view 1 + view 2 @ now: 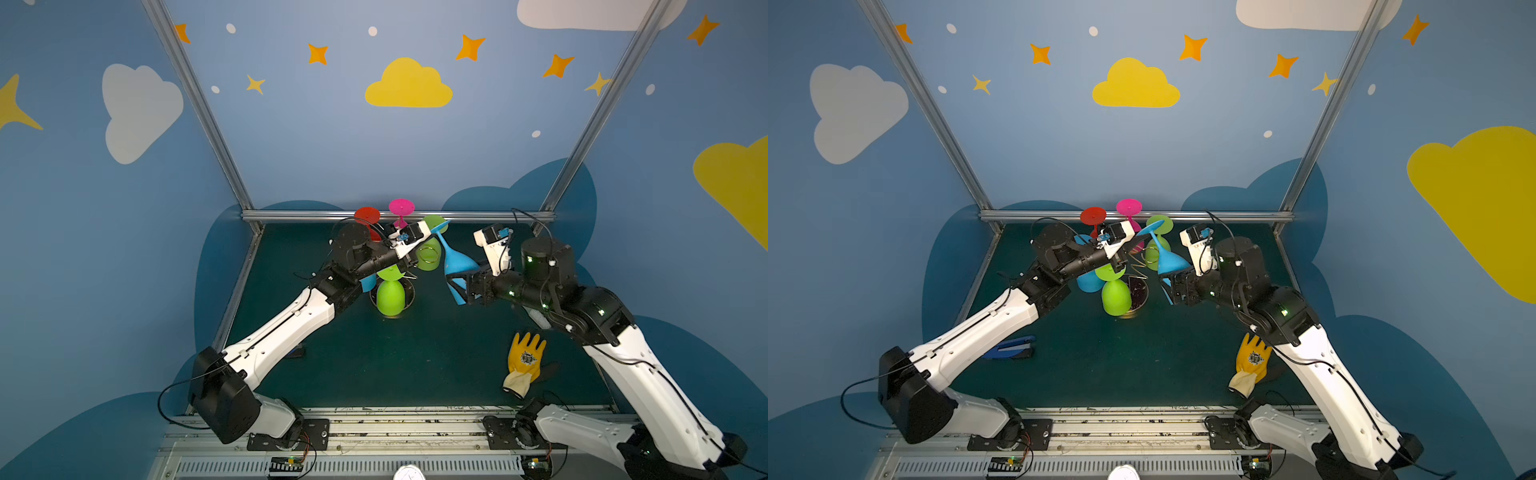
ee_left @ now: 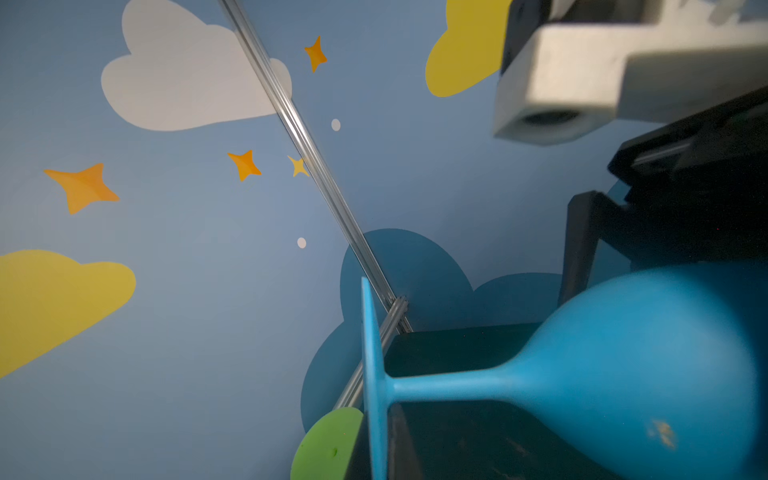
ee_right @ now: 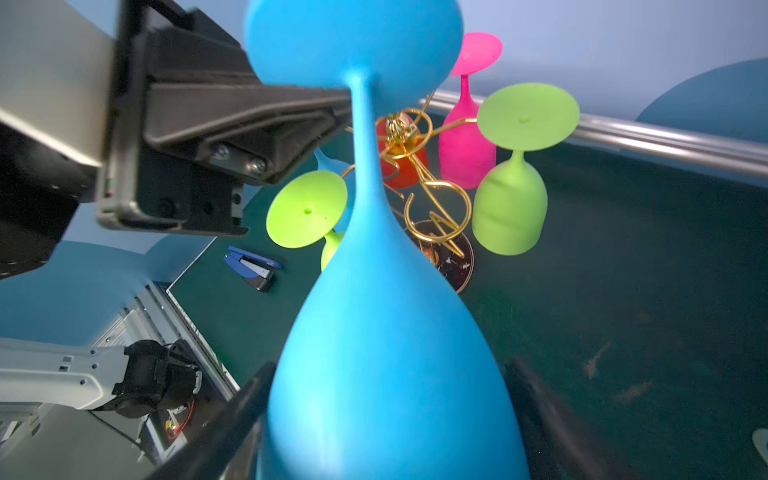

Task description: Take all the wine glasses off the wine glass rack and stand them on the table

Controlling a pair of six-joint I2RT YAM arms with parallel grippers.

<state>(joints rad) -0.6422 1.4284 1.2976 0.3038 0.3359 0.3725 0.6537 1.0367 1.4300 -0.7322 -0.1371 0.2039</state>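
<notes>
Hanging glasses (image 3: 509, 208): five (blue glass (image 3: 386, 353) off)

Tilted blue wine glass (image 1: 1169, 262) — just beside the wine glass rack (image 1: 1140, 291)

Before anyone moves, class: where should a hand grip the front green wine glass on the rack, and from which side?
Probably the bowl of the front green wine glass, approached from the arm-base side. It hangs foot-up on the rack, bowl free and unobstructed there; other glasses crowd behind.
</notes>
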